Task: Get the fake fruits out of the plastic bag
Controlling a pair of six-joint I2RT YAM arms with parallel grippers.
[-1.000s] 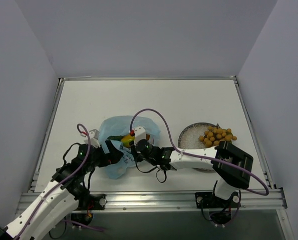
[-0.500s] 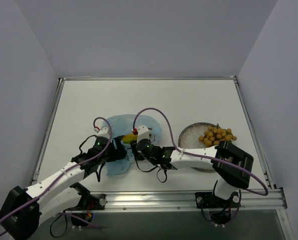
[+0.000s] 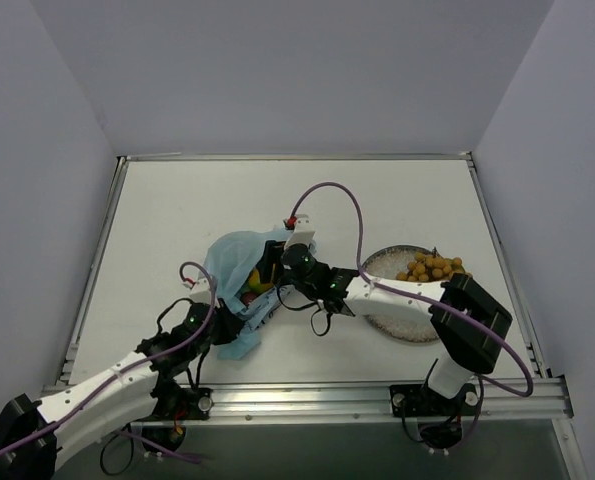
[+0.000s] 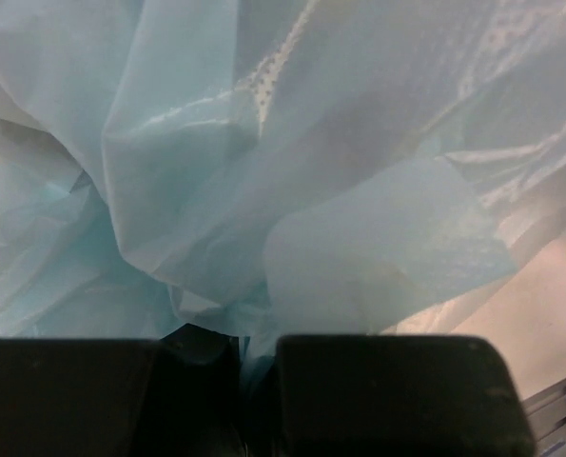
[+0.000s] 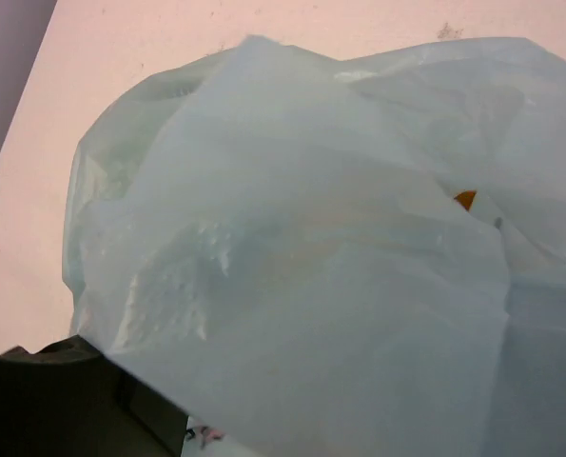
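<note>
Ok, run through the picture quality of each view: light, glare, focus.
Top view: even soft light, sharp, only faint shadows, no glare. Left wrist: bag fills the frame, slightly soft, with sheen on its upper-right folds; fingers are dark blurs along the bottom. Right wrist: bag out of focus up close, table tinted pink.

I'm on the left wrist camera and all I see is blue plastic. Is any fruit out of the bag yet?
Observer: Yes, the bunch of orange-tan balls lies on the grey plate, beside the plastic bag.
Operator: Anything left inside?
Observer: A yellow fruit shows at the bag's mouth in the top view.
Operator: Where is the right gripper?
Observer: The right gripper is at the bag's plate-side edge, by that mouth. It is part open.
</note>
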